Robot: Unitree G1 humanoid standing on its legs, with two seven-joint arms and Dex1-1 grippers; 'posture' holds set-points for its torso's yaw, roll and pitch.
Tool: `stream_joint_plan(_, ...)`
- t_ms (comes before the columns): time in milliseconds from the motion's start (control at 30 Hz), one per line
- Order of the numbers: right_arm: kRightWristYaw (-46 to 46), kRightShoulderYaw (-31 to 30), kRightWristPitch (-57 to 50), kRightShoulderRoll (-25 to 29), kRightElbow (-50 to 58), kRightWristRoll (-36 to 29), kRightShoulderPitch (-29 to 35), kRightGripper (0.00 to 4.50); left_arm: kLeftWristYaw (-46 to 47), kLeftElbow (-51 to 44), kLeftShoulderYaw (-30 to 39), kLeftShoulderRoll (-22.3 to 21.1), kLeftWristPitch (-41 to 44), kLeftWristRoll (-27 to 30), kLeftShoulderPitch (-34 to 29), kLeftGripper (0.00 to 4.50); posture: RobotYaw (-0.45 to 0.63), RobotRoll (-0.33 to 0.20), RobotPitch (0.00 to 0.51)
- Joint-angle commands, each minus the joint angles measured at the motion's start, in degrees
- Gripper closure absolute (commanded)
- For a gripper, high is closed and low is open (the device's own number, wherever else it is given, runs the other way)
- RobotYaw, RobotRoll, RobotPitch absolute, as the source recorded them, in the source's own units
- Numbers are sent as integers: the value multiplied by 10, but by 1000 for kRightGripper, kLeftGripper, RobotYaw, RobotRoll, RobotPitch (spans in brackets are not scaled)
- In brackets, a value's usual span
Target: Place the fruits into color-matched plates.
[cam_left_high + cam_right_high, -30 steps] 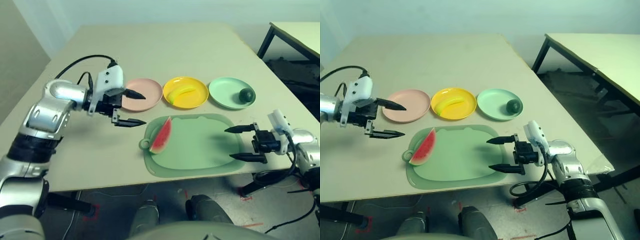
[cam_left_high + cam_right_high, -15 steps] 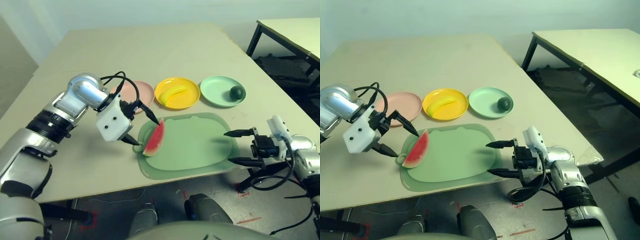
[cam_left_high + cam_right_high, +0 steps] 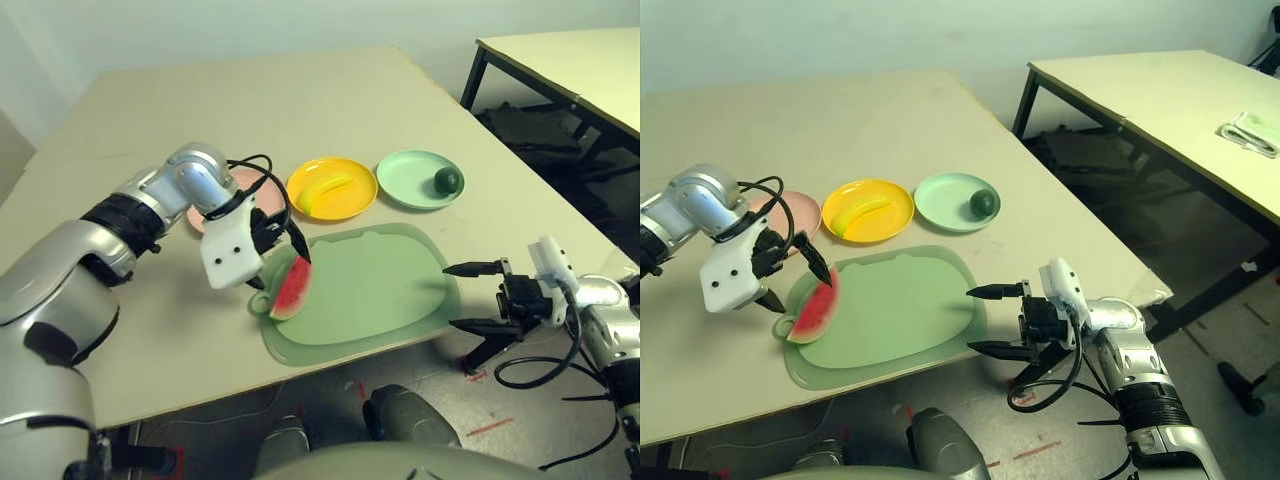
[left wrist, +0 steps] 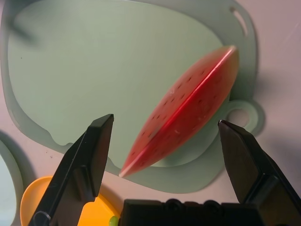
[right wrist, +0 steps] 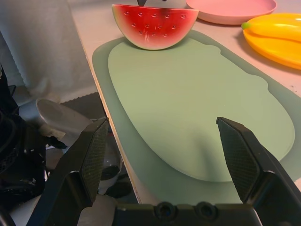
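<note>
I have the left gripper (image 4: 162, 129) angled down over the watermelon wedge (image 3: 290, 288), its two black fingers spread wide with the wedge between them; from my left wrist view neither finger touches the fruit. The wedge stands on its green rind at the left end of the pale green mat (image 3: 375, 295), just beside the mat's ring tab (image 4: 242, 118). The right gripper (image 3: 472, 296) hangs near the mat's right edge, pointing back across it, jaws wide apart and holding nothing.

Behind the mat I see the three plates in a row. The pink plate (image 3: 803, 208) is on the left, partly hidden by my left arm and its cable. The yellow plate (image 3: 333, 187) sits in the middle with the banana (image 3: 322, 189) lying in it. The mint green plate (image 3: 412, 179) is on the right, with the dark green avocado (image 3: 447, 180) resting near its right rim. All of it is on a beige table (image 3: 250, 100).
</note>
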State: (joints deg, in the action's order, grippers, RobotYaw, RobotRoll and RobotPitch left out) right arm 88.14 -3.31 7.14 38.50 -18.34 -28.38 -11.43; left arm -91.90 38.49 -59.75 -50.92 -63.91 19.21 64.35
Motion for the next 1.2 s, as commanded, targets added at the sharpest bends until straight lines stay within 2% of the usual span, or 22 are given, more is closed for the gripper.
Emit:
stream_joint_plan(33,-2,5,-7,-3,12,8,-5,31,-6,13,-6,9,-19,-21,-14,0,-309,0,0)
stream_joint_plan(333,-3,5,-11,-7,10,11,-14,31,-6,41,14,47,-32,-61,-52,0,-317,0,0)
stream_joint_plan(633,-11,5,-26,-7,46,8,11,31,1,105,89,109,-48,-139,-79,0,-329,0,0)
stream_joint_plan(1167,-16,4,-41,-6,73,8,22,31,39,209,158,153,-69,-262,-64,0,-340,0,0)
stream_joint_plan(1200,-16,4,-41,-6,75,8,24,7,40,212,159,155,-68,-266,-64,184,-341,0,0)
